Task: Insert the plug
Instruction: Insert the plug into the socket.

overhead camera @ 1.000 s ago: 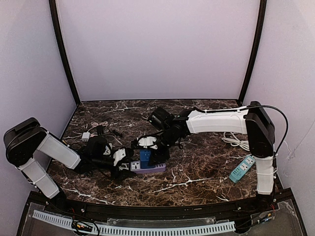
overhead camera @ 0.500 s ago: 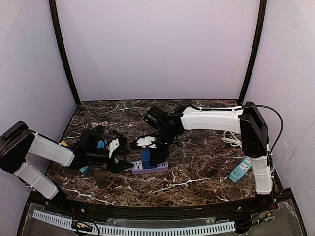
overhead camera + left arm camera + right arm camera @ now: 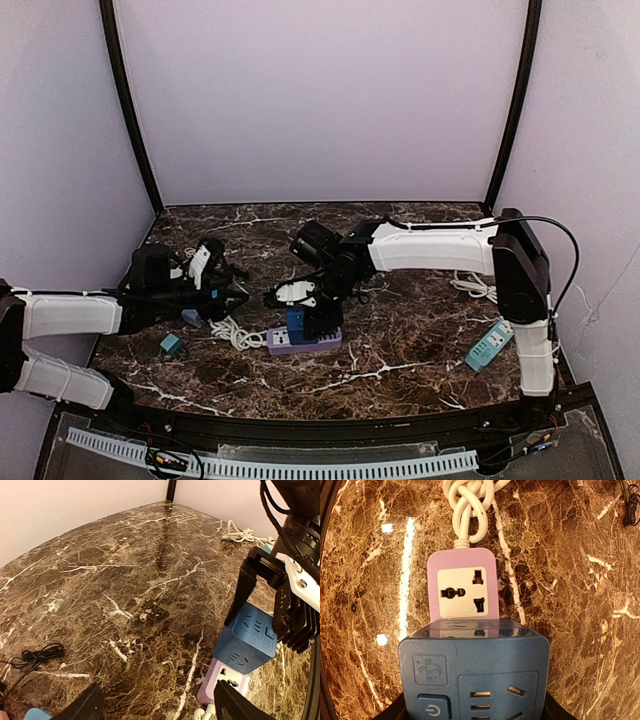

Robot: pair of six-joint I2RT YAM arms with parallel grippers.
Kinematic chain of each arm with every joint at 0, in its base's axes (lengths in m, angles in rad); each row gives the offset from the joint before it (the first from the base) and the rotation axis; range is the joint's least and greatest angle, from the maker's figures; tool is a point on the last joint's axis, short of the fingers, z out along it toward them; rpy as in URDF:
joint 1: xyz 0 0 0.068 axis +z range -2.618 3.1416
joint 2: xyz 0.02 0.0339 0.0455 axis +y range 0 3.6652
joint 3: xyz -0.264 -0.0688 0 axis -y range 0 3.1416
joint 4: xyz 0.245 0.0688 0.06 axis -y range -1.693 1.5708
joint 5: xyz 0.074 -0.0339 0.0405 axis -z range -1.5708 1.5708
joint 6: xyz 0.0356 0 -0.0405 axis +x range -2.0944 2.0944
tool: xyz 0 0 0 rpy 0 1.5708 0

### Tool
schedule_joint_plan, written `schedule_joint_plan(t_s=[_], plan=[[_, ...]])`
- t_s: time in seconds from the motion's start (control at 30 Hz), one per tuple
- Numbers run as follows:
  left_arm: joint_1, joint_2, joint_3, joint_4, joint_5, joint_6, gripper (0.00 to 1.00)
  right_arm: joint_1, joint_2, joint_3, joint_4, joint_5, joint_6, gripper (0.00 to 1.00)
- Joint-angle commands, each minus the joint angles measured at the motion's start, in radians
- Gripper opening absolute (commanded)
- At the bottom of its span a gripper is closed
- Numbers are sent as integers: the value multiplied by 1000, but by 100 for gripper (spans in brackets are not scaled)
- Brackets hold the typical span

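Reference landmark: you used the purple power strip [image 3: 300,342] as the reference; it lay flat on the marble table [image 3: 400,350], near the front middle.
Task item: the blue cube plug [image 3: 295,320] sat directly on top of the strip, covering its middle part.
Seating: in the left wrist view the cube [image 3: 248,641] looked slightly tilted on the strip [image 3: 220,682]. You could not tell whether its pins were fully home.
Free socket: in the right wrist view one socket of the strip [image 3: 462,591] was uncovered, just beyond the cube [image 3: 475,672].
Right gripper [image 3: 303,318]: it was clenched on the cube from above the strip, one finger on each side face.
Left gripper [image 3: 208,268]: it was released and held nothing. It sat well to the left of the strip and apart from it. In its wrist view the fingers [image 3: 85,707] were spread wide over bare marble.
Strip cord: a white knotted cord [image 3: 232,332] ran from the strip's left end.
Small teal block [image 3: 172,344]: it lay left of the strip, beyond the cord.
Teal power strip [image 3: 492,343]: it lay well to the right of the purple strip, near the right arm's base.
Second white cord [image 3: 478,286]: it was bundled to the right and behind.
Black cable [image 3: 40,655]: it was coiled to the left and behind.
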Motion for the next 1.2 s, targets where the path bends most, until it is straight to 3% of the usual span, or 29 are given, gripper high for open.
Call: schedule_joint_plan(t_s=[0.0, 0.13, 0.27, 0.4, 0.5, 0.77, 0.93, 1.17], plan=[[19, -72, -5, -65, -86, -67, 77, 3, 157, -202, -74, 144, 59, 0], [25, -122, -7, -112, -119, -87, 77, 5, 172, -194, -62, 172, 71, 4], [29, -190, -4, -153, -156, -126, 78, 5, 147, -121, -35, 229, 91, 51], [35, -258, -9, -187, -173, -121, 78, 5, 115, -49, 15, 302, 105, 68], [41, -302, -8, -224, -196, -119, 79, 8, 80, -35, 67, 348, 120, 95], [51, -404, 50, -389, -302, -12, 81, 17, -11, -54, 138, 373, 129, 99], [96, -373, 179, -734, -392, 206, 86, 19, -120, -110, 198, 348, 133, 99], [236, -104, 448, -1261, -560, 532, 85, 13, -394, -284, 417, 185, 173, 99]])
